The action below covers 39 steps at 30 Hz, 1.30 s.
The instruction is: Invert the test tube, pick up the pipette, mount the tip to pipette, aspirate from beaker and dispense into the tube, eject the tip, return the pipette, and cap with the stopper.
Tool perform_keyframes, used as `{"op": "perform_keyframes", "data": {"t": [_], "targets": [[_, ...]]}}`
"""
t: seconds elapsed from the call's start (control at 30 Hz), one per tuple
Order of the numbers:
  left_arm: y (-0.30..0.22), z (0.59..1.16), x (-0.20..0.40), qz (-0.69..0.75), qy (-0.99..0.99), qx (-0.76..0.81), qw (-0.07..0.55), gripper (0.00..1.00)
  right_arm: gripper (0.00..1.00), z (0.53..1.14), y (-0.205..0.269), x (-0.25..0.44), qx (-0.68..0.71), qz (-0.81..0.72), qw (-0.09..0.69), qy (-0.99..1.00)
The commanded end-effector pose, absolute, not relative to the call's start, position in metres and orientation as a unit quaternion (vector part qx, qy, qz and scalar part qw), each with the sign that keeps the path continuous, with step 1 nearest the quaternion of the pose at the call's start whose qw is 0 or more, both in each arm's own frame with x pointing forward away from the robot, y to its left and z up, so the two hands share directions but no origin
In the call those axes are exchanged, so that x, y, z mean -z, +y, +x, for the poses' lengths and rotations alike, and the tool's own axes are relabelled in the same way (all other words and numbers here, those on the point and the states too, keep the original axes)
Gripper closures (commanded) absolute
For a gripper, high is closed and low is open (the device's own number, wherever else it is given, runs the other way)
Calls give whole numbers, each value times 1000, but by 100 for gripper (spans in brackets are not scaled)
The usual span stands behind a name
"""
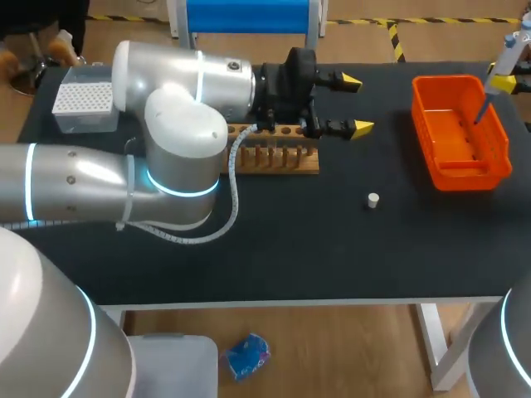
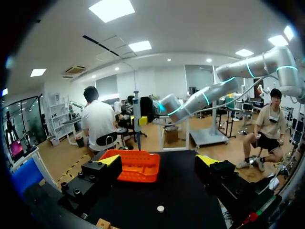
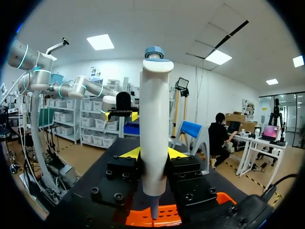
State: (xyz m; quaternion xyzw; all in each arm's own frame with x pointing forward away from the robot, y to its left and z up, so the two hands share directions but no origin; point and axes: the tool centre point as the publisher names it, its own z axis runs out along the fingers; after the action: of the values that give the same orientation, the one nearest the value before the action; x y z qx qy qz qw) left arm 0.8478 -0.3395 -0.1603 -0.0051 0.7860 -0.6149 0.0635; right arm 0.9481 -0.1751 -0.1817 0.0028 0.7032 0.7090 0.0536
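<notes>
Pipette over the basket, early in the task

The right pincer [image 3: 153,153] pinches the pipette [image 3: 155,119] above the orange basket [image 1: 455,177], and I judge the next step is mounting the tip; whether a tip is on it I cannot tell. The left pincer [image 1: 357,104] is spread, empty, just beside the wooden rack [image 1: 278,162]. The white stopper [image 1: 373,199] lies on the tabletop [image 1: 332,249], so the steps from mounting the tip to capping remain. The tube I cannot make out.
</notes>
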Motion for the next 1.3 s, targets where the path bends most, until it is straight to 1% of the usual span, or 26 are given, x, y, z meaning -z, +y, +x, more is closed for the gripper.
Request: {"op": "perform_keyframes", "data": {"t": [0.03,0.27,0.37,0.53,0.9,1.3], "targets": [[-340,849,166,-2,775,629,68,0,100,949,-176,181,-708,2,52,704],[-307,837,186,-47,738,667,94,0,100,949,-176,181,-708,2,52,704],[-291,830,186,-58,722,680,111,0,100,949,-176,181,-708,2,52,704],[-277,827,182,-61,711,691,116,0,100,949,-176,181,-708,2,52,704],[-279,836,170,-22,715,693,93,0,100,949,-176,181,-708,2,52,704],[-274,840,154,-45,739,663,105,0,100,949,-176,181,-708,2,52,704]]}}
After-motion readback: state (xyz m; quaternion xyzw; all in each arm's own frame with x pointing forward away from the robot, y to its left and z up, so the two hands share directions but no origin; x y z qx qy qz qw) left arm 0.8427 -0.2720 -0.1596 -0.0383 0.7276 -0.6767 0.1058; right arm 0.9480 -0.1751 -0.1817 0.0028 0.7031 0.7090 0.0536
